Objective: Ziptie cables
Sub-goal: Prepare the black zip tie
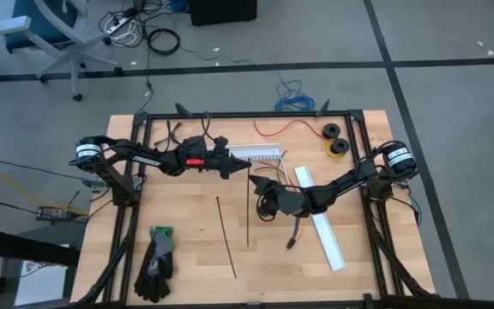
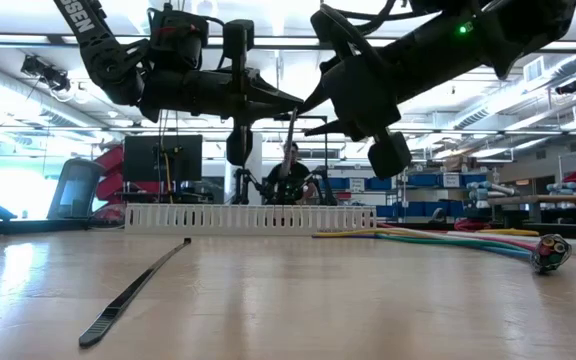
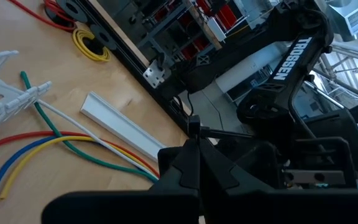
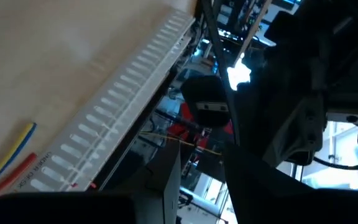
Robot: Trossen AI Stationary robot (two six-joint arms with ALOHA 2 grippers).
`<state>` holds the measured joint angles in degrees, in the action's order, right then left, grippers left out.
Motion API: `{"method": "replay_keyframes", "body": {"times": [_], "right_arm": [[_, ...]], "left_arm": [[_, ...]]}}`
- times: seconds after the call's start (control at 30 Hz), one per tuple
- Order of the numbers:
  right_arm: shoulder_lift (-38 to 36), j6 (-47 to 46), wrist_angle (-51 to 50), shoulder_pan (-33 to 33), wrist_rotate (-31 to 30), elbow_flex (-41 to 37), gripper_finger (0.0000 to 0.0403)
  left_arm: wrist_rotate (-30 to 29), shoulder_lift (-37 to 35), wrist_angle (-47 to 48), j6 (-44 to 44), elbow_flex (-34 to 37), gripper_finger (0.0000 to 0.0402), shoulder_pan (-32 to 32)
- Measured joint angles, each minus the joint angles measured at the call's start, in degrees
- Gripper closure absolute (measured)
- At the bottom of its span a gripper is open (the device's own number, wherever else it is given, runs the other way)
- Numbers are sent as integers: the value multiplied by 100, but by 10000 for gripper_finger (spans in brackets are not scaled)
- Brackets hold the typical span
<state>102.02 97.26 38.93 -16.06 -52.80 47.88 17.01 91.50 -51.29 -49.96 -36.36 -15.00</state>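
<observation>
Both arms are hovering raised over the middle of the table (image 1: 187,283), tips close together; step in hand is judged to be readying a zip tie, not yet wrapping. The left gripper (image 1: 240,169) is sitting fully closed and appears to be pinching the end of a thin dark zip tie (image 1: 248,215) that is running out from its tip, though the exact contact is hard to make out. The right gripper (image 1: 262,187) is standing partly open just beside it, holding nothing that can be seen. The cables (image 2: 438,238) are lying flat on the table under and beyond the right arm, ending at a small dark connector (image 2: 551,252), with the plain white channel (image 1: 326,232) just beside them; neither gripper is touching them. A spare tie (image 2: 133,290) is lying loose, well apart from the bundle. To do this well, the right gripper is probably needing to take the tie's free end squarely before the left lets go, keeping the strip untwisted, then bringing it low beside the bundle, clear of the connector, so the tail is sliding under all the wires together rather than splitting them
</observation>
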Motion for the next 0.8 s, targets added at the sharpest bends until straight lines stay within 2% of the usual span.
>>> {"method": "replay_keyframes", "body": {"times": [0.3,0.53,0.8], "right_arm": [[1,30,26,68,299,-1,294],[4,-152,458,68,-395,-1,294],[5,-315,497,68,-451,2,294]], "left_arm": [[-70,0,0,-4,0,401,0],[-94,0,-1,12,0,401,-59],[-113,0,-1,18,0,401,-70]]}}
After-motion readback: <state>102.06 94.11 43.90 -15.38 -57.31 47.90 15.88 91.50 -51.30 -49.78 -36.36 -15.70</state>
